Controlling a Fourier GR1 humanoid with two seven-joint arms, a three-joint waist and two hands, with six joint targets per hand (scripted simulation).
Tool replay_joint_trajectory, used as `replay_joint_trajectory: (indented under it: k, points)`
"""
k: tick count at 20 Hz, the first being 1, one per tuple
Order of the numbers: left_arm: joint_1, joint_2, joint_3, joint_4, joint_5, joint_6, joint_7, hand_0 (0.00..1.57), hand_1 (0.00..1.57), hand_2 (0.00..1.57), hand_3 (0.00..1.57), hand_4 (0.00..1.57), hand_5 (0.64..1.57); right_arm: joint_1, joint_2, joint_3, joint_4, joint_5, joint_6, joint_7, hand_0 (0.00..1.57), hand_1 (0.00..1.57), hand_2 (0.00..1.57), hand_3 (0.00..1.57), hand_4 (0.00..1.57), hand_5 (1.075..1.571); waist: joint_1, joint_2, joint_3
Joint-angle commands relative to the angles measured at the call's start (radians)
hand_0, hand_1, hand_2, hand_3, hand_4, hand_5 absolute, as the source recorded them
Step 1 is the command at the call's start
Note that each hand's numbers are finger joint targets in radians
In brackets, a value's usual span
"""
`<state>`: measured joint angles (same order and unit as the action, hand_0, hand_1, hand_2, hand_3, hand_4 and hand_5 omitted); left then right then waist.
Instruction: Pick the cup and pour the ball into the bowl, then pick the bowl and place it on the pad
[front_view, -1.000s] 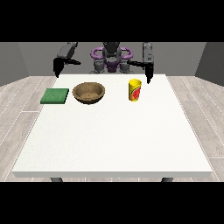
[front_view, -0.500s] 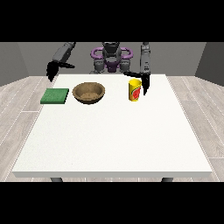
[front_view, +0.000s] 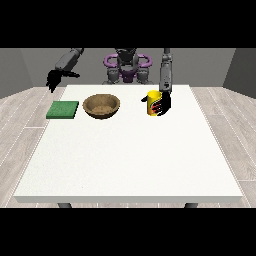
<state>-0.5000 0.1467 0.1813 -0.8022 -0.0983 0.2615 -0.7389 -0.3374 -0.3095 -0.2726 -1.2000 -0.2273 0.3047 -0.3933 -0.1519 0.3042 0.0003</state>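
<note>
One front view looks from across the table (front_view: 130, 165), raised, facing the robot (front_view: 127, 65) beyond its far edge.

The whole lower part of the white table (front_view: 130, 165) is lying bare, so a hand could pass there. Along the upper part, the green pad (front_view: 63, 109), the brown bowl (front_view: 101, 106) and the yellow cup (front_view: 154, 102) are standing in a row with open gaps between them.

Bowl (front_view: 101, 106) between pad (front_view: 63, 109) and cup (front_view: 153, 102)
</note>
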Motion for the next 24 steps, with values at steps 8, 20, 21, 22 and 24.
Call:
replay_joint_trajectory:
  k: [8,20,21,22,24]
  points:
    - [-0.062,-0.035,-0.034,0.095,-0.133,0.255,0.002,1.35,1.35,1.57,1.57,0.9,1.507,-0.052,-0.13,-0.098,0.115,-0.067,0.092,-0.012,0.0,0.0,0.0,0.0,0.0,1.555,-0.009,0.0,0.0]
    - [-0.119,-0.077,-0.379,0.016,-0.565,0.345,0.542,1.38,1.38,1.57,1.57,1.14,1.567,0.045,-0.134,-0.11,0.393,0.024,0.028,-0.048,0.0,0.0,0.0,0.0,0.0,1.56,0.176,-0.327,0.0024]
    - [-0.133,-0.069,-0.389,0.011,-0.6,0.361,0.568,1.37,1.37,1.57,1.57,1.14,1.566,0.072,-0.164,-0.13,0.422,0.004,0.095,-0.091,0.0,0.0,0.0,0.0,0.0,1.558,0.168,-0.315,0.0025]
    - [-0.18,-0.049,-0.398,0.024,-0.634,0.332,0.63,1.37,1.37,1.57,1.57,1.11,1.566,0.053,-0.153,-0.137,0.434,-0.004,0.071,-0.075,0.0,0.0,0.0,0.0,0.0,1.558,0.173,-0.317,0.0024]
    - [-0.167,-0.109,-0.436,0.019,-0.686,0.323,0.711,1.37,1.37,1.57,1.57,1.11,1.566,0.056,-0.141,-0.111,0.434,0.022,0.043,-0.046,0.0,0.0,0.0,0.0,0.0,1.558,0.176,-0.363,0.001]
